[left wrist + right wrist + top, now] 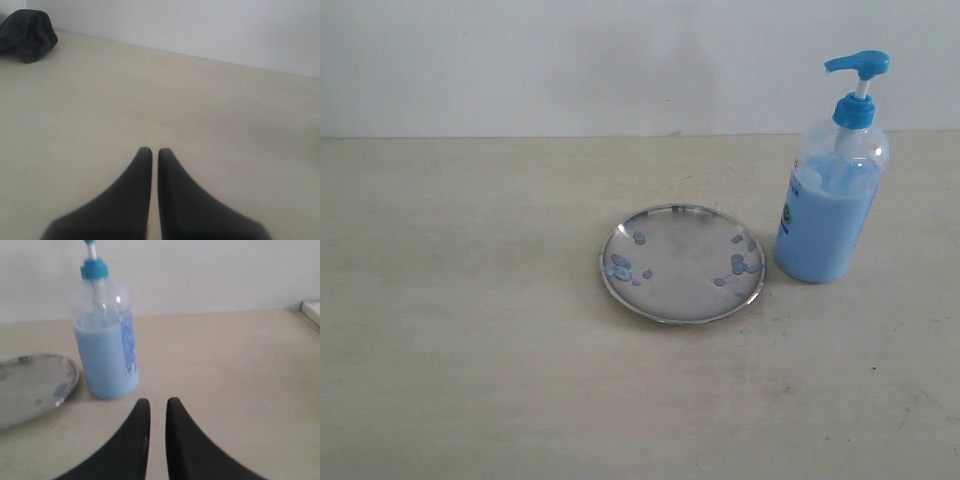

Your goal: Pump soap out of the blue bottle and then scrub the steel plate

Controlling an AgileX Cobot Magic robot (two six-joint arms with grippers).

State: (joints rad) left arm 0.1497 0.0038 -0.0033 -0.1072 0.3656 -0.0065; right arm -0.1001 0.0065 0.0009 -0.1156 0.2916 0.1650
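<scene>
The blue bottle (832, 180) stands upright on the table, right of the steel plate (682, 262), its blue pump head raised. Light blue soap (820, 235) fills its lower two thirds. Small blue marks dot the plate's left and right sides. In the right wrist view the bottle (105, 355) stands just beyond my right gripper (158, 401), with the plate (30, 385) beside it. That gripper is shut and holds nothing. My left gripper (155, 150) is shut and empty over bare table. Neither gripper shows in the exterior view.
A dark crumpled cloth (27, 35) lies at the table's far edge by the wall in the left wrist view. A white object (312, 310) sits at the table's edge in the right wrist view. A pale wall backs the beige table (470, 330).
</scene>
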